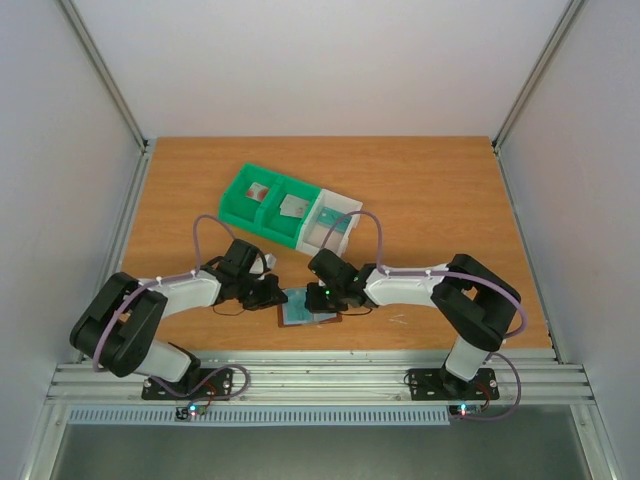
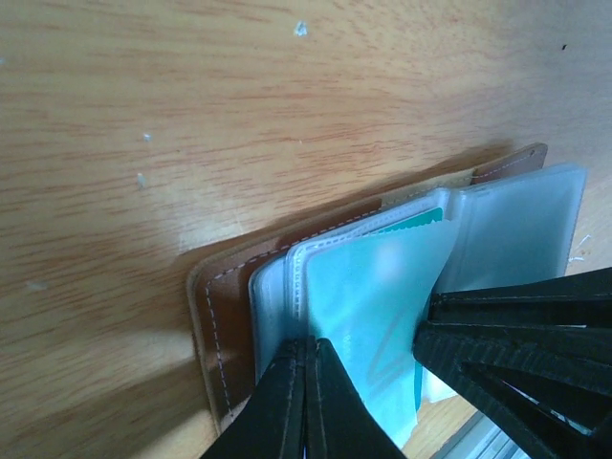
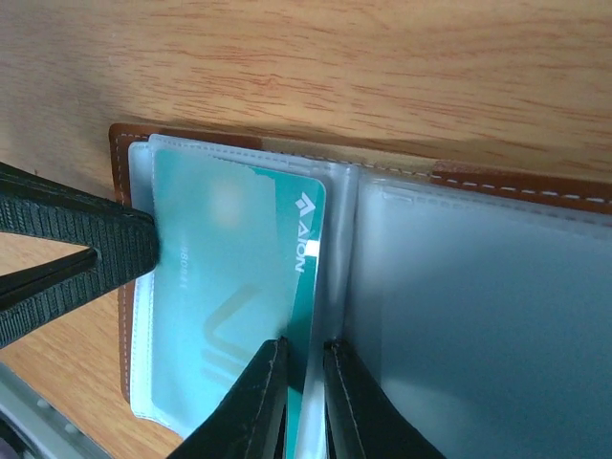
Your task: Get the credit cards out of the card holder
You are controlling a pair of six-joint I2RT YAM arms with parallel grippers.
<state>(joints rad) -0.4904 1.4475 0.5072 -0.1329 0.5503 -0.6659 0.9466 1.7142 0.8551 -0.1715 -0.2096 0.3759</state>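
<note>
1. Count the items: one holder [image 1: 303, 313], one card [image 3: 229, 277] in view, two hands, and three bin compartments, two in the green bin [image 1: 240, 217] and one in the white bin [image 1: 350, 205].
2. Locate the holder. It lies open on the tabletop [image 1: 430, 190] near the front edge, between the two hands. The bins stand behind it, apart from it.
3. Each compartment holds a small flat item; from overhead you cannot tell what it is.
4. Check the left hand [image 2: 306, 349]. Its fingers are pressed together, with the tips at the outer edge of the sleeve [image 2: 273, 296]. You cannot tell whether they pinch it.
5. Check the right hand [image 3: 304, 349]. Its fingers are slightly open over the card's inner edge beside the fold, with only a narrow gap between them.
6. Note the obstruction: in the overhead view both hands cover much of the holder.
7. Identify the holder by its brown cover with pale stitching and its frosted clear sleeves. The card is teal with white "AION" lettering and lies in the sleeve on the left hand's side.
</note>
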